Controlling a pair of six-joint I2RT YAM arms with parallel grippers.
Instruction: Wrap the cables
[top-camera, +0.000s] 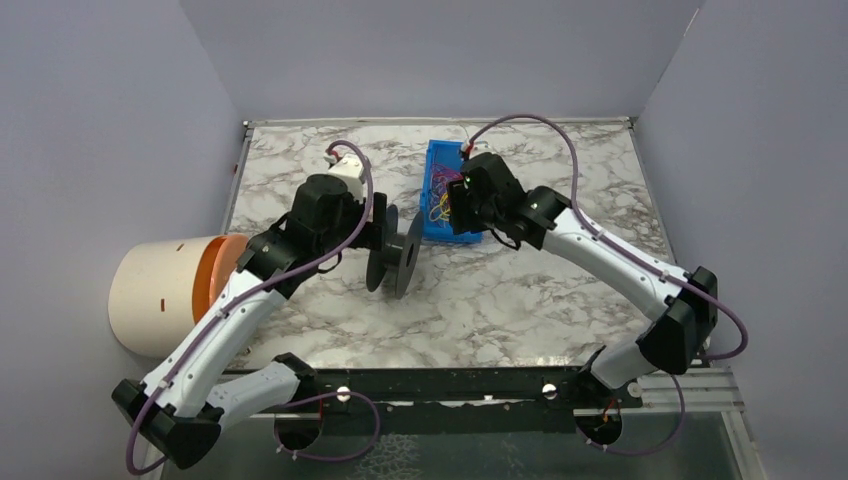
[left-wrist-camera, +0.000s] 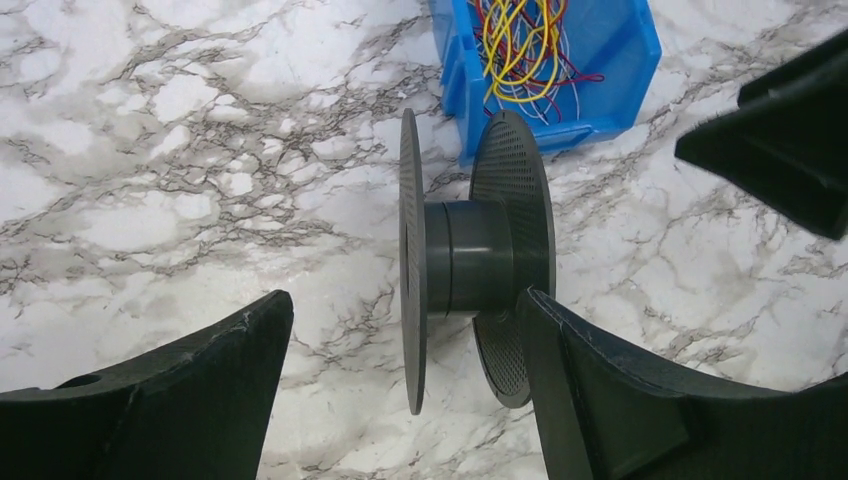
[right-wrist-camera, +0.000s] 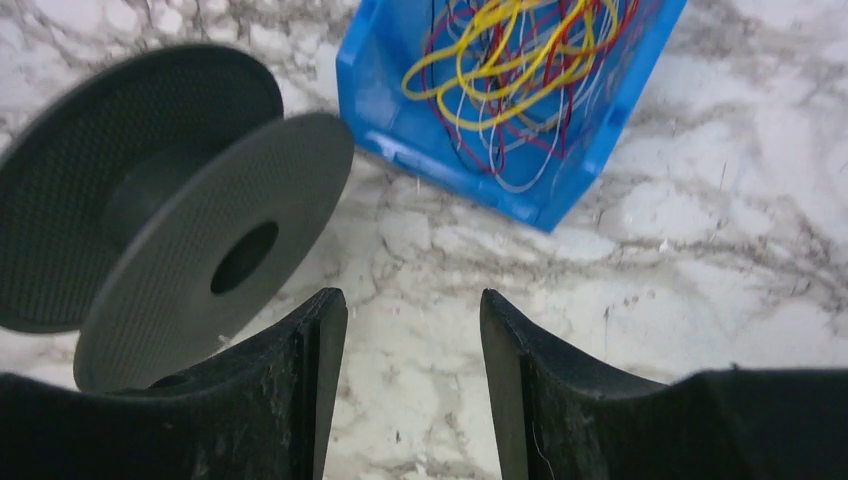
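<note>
The cables (top-camera: 438, 192) are a tangle of thin yellow, red and purple wires lying in a blue bin (top-camera: 441, 152). They also show in the left wrist view (left-wrist-camera: 520, 45) and the right wrist view (right-wrist-camera: 520, 60). A black spool (top-camera: 397, 256) stands on its rims on the marble. My left gripper (top-camera: 377, 233) is open wide; in its wrist view (left-wrist-camera: 405, 300) the spool (left-wrist-camera: 470, 255) sits just ahead, one flange between the fingers, the right finger (left-wrist-camera: 560, 350) hiding part of the other flange. My right gripper (top-camera: 453, 205) is open and empty (right-wrist-camera: 413, 295) over the bin's near end.
A beige and orange cylinder (top-camera: 165, 295) lies off the table's left edge. Grey walls close in the left, back and right. A black rail (top-camera: 450, 395) runs along the near edge. The bin (right-wrist-camera: 385, 90) stands just right of the spool (right-wrist-camera: 150, 220).
</note>
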